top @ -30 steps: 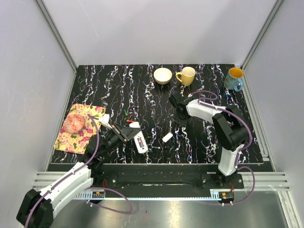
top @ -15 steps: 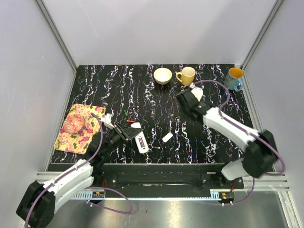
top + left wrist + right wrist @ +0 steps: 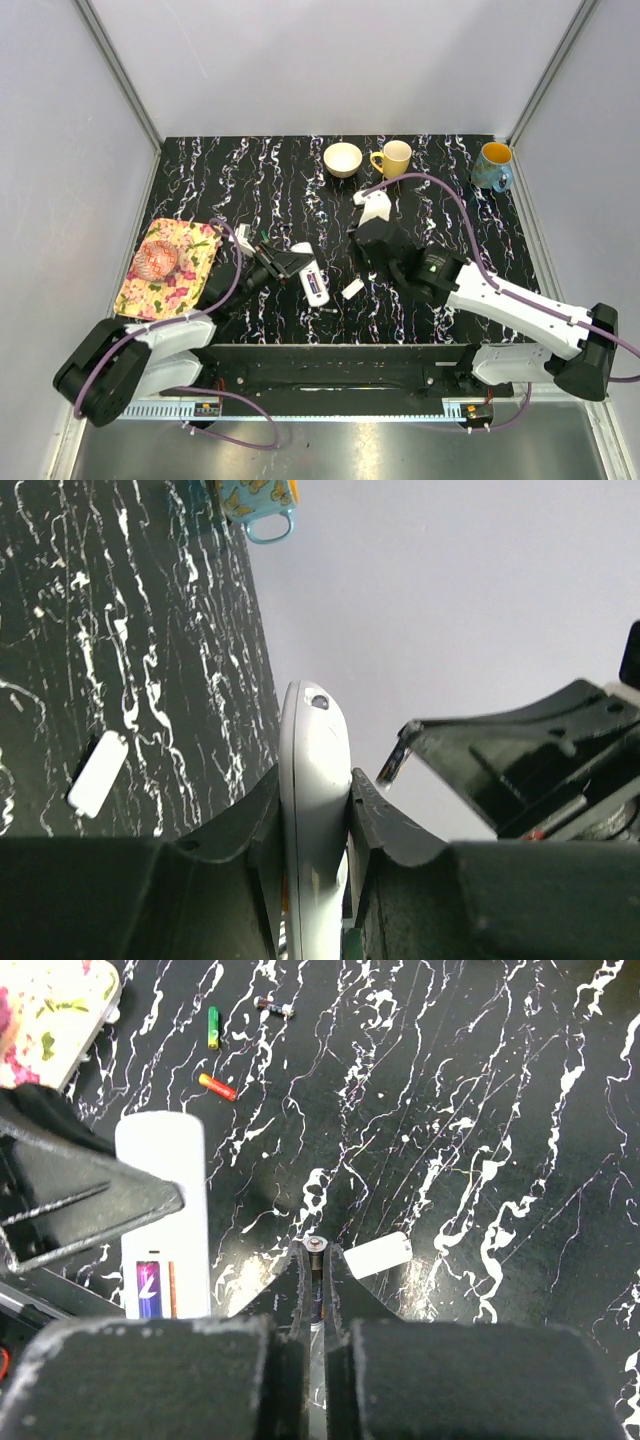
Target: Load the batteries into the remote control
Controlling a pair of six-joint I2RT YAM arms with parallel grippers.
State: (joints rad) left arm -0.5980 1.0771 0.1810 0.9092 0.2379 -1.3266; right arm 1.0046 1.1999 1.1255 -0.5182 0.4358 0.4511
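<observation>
The remote point(image 3: 312, 730) is clamped by one end, edge-on, between the closed jaws of the left claw point(image 3: 313, 780). A slender battery point(image 3: 315, 1295) is pinched in the closed right claw point(image 3: 315, 1255), its metal tip showing, still well short of the remote's open compartment. A purple cell point(image 3: 148, 1290) is seated in that compartment; its white marking cannot be read. A white cover point(image 3: 378, 1254) lies on the table point(image 3: 520, 1110) near the right claw. Three loose cells, green point(image 3: 213, 1027), red-orange point(image 3: 217, 1086) and dark point(image 3: 274, 1006), lie beyond the remote; their print is too small to read.
</observation>
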